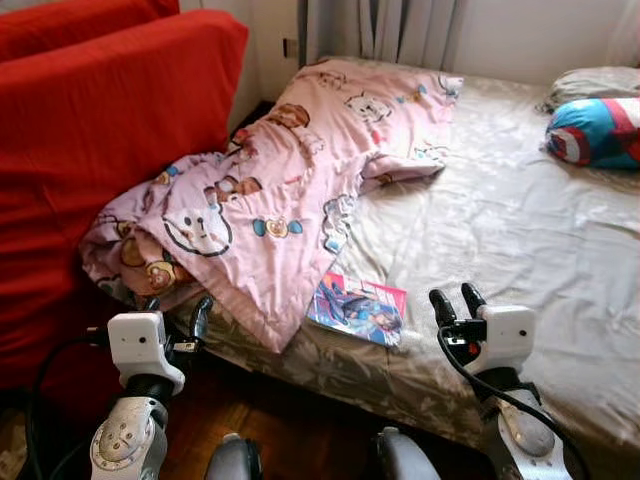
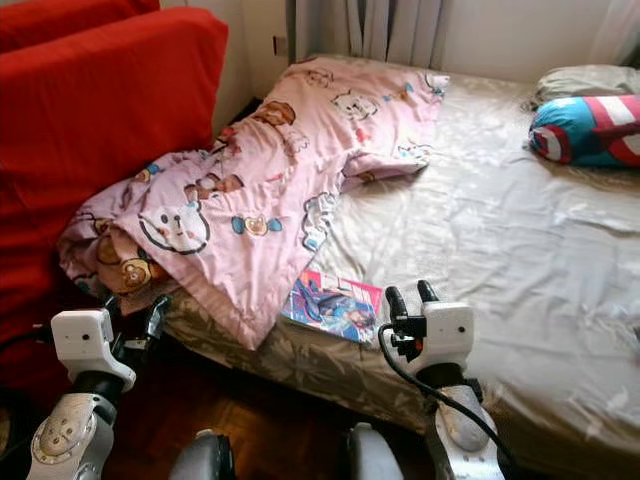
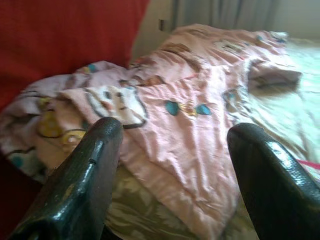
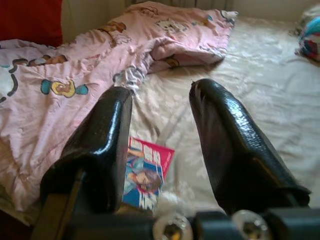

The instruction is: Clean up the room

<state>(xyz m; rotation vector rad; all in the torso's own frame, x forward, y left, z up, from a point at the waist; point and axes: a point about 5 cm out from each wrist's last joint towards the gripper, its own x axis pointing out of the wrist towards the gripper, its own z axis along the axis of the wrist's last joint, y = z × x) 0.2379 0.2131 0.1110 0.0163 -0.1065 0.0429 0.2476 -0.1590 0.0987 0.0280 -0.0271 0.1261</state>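
step: approach phase, nothing grasped. My read is the first pick is the comic book (image 1: 358, 308); the blanket comes after.
left gripper (image 1: 177, 308): fingers spread wide, holding nothing. It hovers at the near left corner of the bed (image 1: 520, 250), just in front of the blanket's hanging edge.
right gripper (image 1: 457, 301): fingers parted, holding nothing. It sits over the near edge of the bed, just right of the comic book and apart from it.
comic book: thin, flat, glossy cover in pink and blue. It lies on the sheet near the front edge, its left side just beside or slightly under the blanket hem; I can't tell which.
blanket (image 1: 290, 190): pink with cartoon bears and cats. It is rumpled, runs diagonally from the headboard side down to the near left corner, and bunches against the red sofa (image 1: 100, 130).
pillow (image 1: 597, 130): blue, red and white, at the far right of the bed, well apart from both grippers.
how to: bring the right gripper in low from the book's free right edge. It lies flat on soft fabric, so pinch one edge rather than press down from above.
risk: a finger could catch the sheet or blanket hem along with the cover.
blanket tip: take it at a corner, not the bunched middle.
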